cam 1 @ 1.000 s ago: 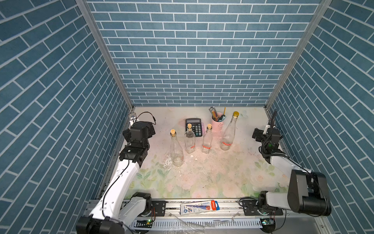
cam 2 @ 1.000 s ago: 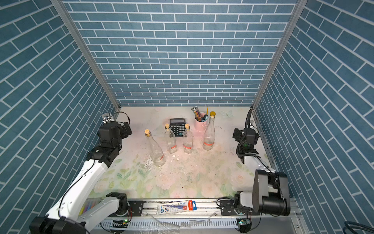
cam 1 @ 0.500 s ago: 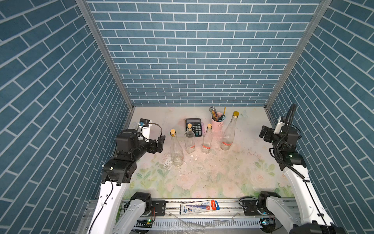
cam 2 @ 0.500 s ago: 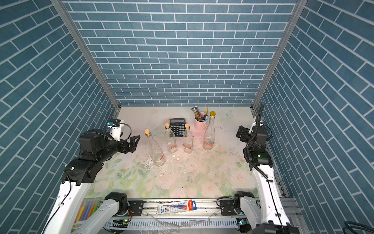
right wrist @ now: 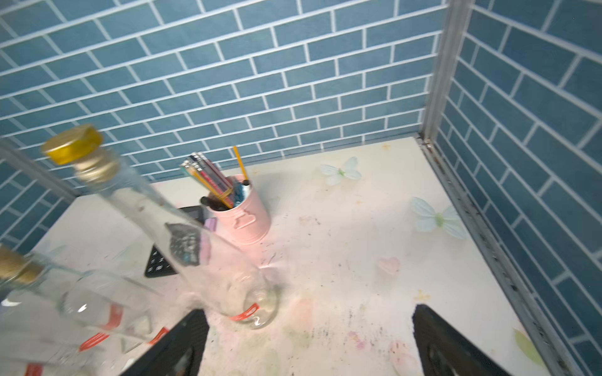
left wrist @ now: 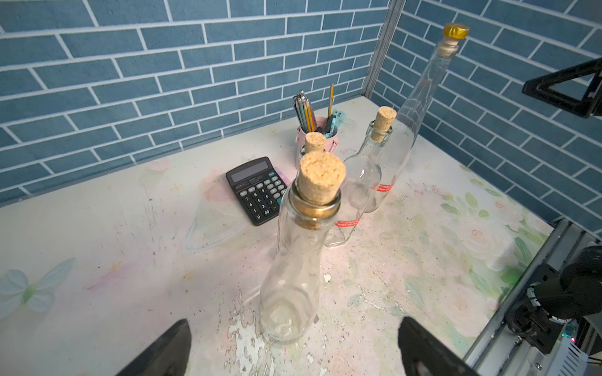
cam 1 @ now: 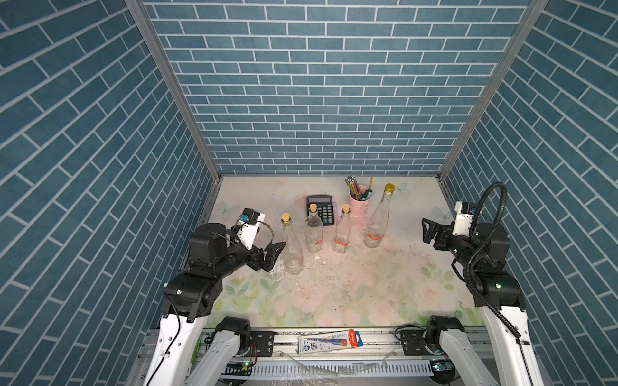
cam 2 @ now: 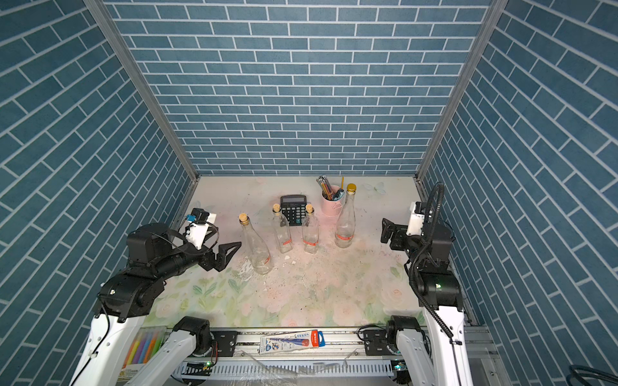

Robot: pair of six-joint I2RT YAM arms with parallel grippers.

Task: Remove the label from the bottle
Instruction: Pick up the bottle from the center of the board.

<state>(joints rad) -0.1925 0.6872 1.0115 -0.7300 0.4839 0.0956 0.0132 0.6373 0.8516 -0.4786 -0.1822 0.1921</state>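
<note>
Jaws of L gripper [cam 1: 277, 255] stood wide apart w/ nothing between them, roughly level w/ the top of the nearest corked bottle [cam 1: 291, 247] and just beside it; no contact visible in either top view. R gripper [cam 1: 428, 231] was likewise spread and empty, well apart from the tall gold-capped bottle [cam 1: 377, 219] on its side. Task's thing, the red label [cam 2: 267, 260], sat as a thin band low on the nearest corked bottle, on the side turned away from L gripper, and barely showed in the left wrist view. Main risk, imo: that bottle was tall, narrow-necked, upright and unsupported. A finger closing off-centre or shoving sideways would prob tip it into the two small corked bottles [cam 1: 313, 234] near it, then the calculator [cam 1: 320, 210] and pink pencil cup [cam 1: 358, 201]. Smooth glass could also slip or spin in the grip instead of holding firm. W/ the label so close to the table [cam 1: 368, 287], a pick at its edge might scrape the flaked surface, or tear the band rather than lift it. All four bottles carried similar red bands, so grabbing the wrong one was possible too. R wrist view was blurred, so it gave no fine detail.
</note>
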